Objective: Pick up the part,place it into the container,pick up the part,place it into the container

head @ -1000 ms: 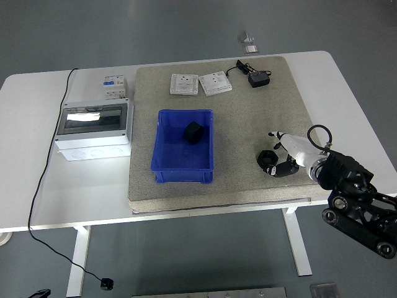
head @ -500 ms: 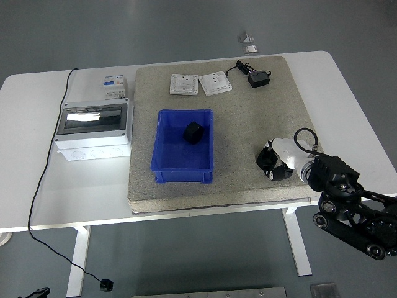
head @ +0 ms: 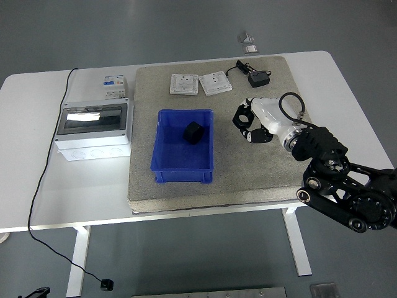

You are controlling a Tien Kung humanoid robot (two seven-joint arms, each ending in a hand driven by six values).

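A black ring-shaped part (head: 242, 115) sat clamped in the curled fingers (head: 254, 133) of the right hand (head: 255, 119), at their leftward tips, lifted above the grey mat (head: 248, 171) just right of the blue container (head: 183, 148). A second black part (head: 193, 131) lay inside that container, toward its far end. Two white switch plates (head: 201, 83) and a black adapter (head: 258, 79) lay along the mat's far edge.
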